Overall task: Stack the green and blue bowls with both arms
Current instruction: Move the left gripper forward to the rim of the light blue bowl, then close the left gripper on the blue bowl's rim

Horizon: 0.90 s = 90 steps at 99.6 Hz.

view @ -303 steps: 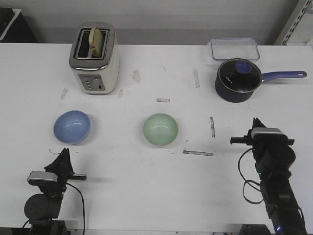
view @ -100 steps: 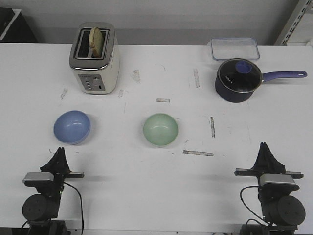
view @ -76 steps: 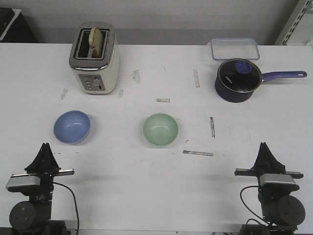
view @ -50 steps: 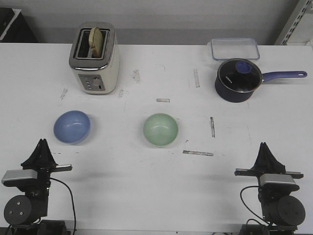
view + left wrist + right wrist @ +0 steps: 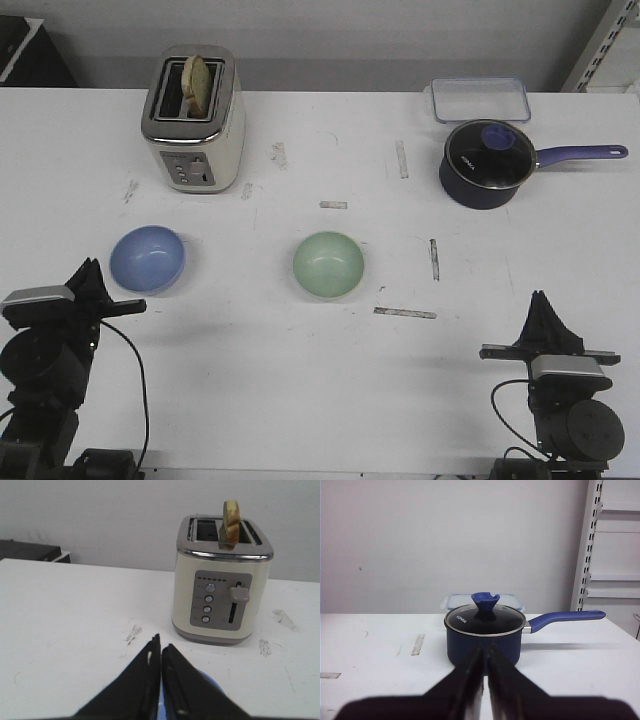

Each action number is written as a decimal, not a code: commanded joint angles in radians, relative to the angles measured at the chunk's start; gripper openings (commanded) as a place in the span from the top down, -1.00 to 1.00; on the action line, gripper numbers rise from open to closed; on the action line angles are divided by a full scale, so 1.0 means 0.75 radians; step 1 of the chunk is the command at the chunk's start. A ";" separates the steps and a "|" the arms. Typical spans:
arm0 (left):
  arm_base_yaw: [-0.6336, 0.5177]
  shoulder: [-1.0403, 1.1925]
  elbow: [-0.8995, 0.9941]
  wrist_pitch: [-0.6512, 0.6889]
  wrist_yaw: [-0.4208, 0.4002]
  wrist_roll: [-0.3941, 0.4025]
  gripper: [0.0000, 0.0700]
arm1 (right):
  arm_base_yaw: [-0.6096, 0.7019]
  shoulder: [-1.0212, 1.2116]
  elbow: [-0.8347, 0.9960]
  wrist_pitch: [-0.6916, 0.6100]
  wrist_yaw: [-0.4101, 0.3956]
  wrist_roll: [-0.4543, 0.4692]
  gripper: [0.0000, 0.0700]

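Note:
The light blue bowl (image 5: 147,258) sits upright on the table's left side, and the pale green bowl (image 5: 328,264) sits about a third of the table's width to its right, near the middle. My left gripper (image 5: 88,268) is shut and empty, its tips raised well above the table. The left wrist view shows that gripper (image 5: 161,641) closed, with a sliver of blue bowl (image 5: 209,684) behind the fingers. My right gripper (image 5: 541,300) is shut and empty near the front right edge, far from both bowls. In the right wrist view it (image 5: 485,651) points at the saucepan.
A cream toaster (image 5: 193,120) holding a slice of bread stands at the back left, straight beyond the blue bowl (image 5: 222,580). A dark navy saucepan (image 5: 485,163) with a glass lid stands back right, its handle pointing right. A clear lidded container (image 5: 480,98) lies behind it.
The right arm pulled back to the front edge three seconds ago and has stayed still. The left arm swung left and then rose, well above the table.

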 commanded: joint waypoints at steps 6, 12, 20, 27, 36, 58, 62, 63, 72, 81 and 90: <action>0.003 0.122 0.095 -0.045 -0.005 -0.027 0.99 | 0.002 -0.002 -0.004 0.014 0.000 0.014 0.97; 0.003 0.181 0.136 -0.075 -0.003 -0.028 0.99 | 0.002 -0.002 -0.004 0.014 0.000 0.014 0.97; 0.003 0.255 0.193 -0.126 -0.002 -0.049 0.99 | 0.002 -0.002 -0.004 0.014 0.000 0.014 0.97; 0.003 0.319 0.253 -0.203 -0.002 -0.053 0.99 | 0.002 -0.002 -0.004 0.014 0.000 0.014 0.97; 0.003 0.403 0.340 -0.323 -0.002 -0.053 0.99 | 0.002 -0.002 -0.004 0.014 0.000 0.014 0.97; 0.049 0.622 0.549 -0.590 0.021 -0.054 0.99 | 0.002 -0.002 -0.004 0.014 0.000 0.014 0.97; 0.061 0.661 0.586 -0.628 0.055 -0.054 0.99 | 0.002 -0.002 -0.004 0.014 0.000 0.014 0.97; 0.064 0.671 0.595 -0.636 0.064 -0.055 0.99 | 0.002 -0.002 -0.004 0.014 0.000 0.014 0.97; 0.097 0.757 0.676 -0.729 0.166 -0.093 0.99 | 0.002 -0.002 -0.004 0.014 0.000 0.014 0.97; 0.146 0.835 0.742 -0.809 0.237 -0.113 0.99 | 0.002 -0.002 -0.004 0.014 0.000 0.014 0.97; 0.185 0.882 0.764 -0.830 0.266 -0.114 0.99 | 0.002 -0.002 -0.004 0.014 0.000 0.014 0.97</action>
